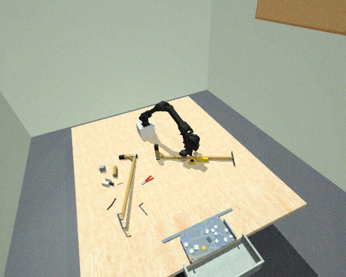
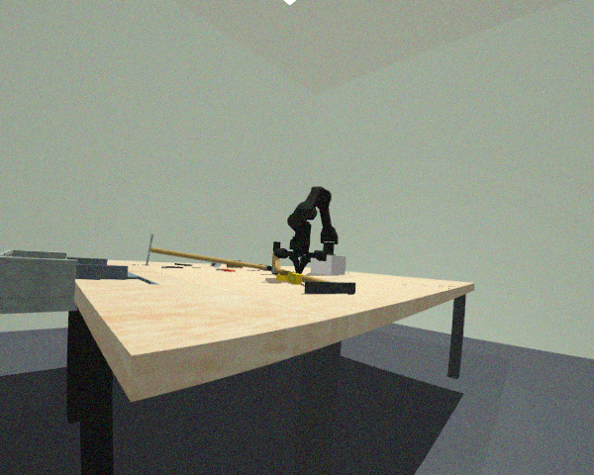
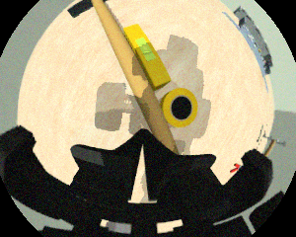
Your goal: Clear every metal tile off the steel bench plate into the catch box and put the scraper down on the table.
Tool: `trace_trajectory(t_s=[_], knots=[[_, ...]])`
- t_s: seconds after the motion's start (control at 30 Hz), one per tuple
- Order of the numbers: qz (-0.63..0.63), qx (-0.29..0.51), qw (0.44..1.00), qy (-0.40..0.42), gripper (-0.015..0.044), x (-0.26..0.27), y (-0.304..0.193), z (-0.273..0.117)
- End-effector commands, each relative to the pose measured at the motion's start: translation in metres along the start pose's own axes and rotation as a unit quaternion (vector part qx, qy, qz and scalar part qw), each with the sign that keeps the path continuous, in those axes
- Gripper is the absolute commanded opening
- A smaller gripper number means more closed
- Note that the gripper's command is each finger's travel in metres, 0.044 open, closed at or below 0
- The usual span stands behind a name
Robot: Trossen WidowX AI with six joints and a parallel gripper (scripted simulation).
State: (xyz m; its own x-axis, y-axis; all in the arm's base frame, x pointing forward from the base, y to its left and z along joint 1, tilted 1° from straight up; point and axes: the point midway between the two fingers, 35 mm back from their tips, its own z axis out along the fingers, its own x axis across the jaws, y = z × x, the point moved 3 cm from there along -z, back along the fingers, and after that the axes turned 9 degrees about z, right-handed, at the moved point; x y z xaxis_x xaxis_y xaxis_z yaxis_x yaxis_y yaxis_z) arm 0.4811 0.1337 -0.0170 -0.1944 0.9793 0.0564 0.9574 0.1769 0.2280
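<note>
The long scraper [image 1: 221, 157] [image 2: 330, 287] [image 3: 117, 44] lies on the table with its flat dark blade at the right and its black-tipped grip standing up at the left in the top view. My gripper [image 1: 189, 154] [image 2: 299, 272] [image 3: 143, 132] is shut and empty, fingers pointing down close beside the scraper's shaft. Whether they touch it is unclear. The steel bench plate [image 1: 196, 232] lies at the table's near edge. It bears several white tiles [image 1: 196, 247], a dark tile [image 1: 209, 239] and an orange tile [image 1: 203, 247]. The catch box [image 1: 254, 249] [image 2: 31, 283] adjoins its outer end.
A yellow block [image 1: 202, 159] [image 3: 160, 74] and yellow tape roll [image 1: 192, 161] [image 3: 166, 111] lie against or close beside the scraper's shaft. A second long-handled tool [image 1: 128, 187] [image 2: 210, 257] with a pronged head lies left. Red-handled pliers [image 1: 149, 179] and a hex key [image 1: 143, 209] lie between.
</note>
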Motion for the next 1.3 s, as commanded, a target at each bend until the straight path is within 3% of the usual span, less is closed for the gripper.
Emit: trace_trajectory(t_s=[0.0,1.27], knots=[[-0.001,-0.004,1.000,0.000,0.0000,-0.005,0.006,0.001],[-0.002,-0.005,1.000,-0.002,0.0000,-0.034,0.030,0.004]])
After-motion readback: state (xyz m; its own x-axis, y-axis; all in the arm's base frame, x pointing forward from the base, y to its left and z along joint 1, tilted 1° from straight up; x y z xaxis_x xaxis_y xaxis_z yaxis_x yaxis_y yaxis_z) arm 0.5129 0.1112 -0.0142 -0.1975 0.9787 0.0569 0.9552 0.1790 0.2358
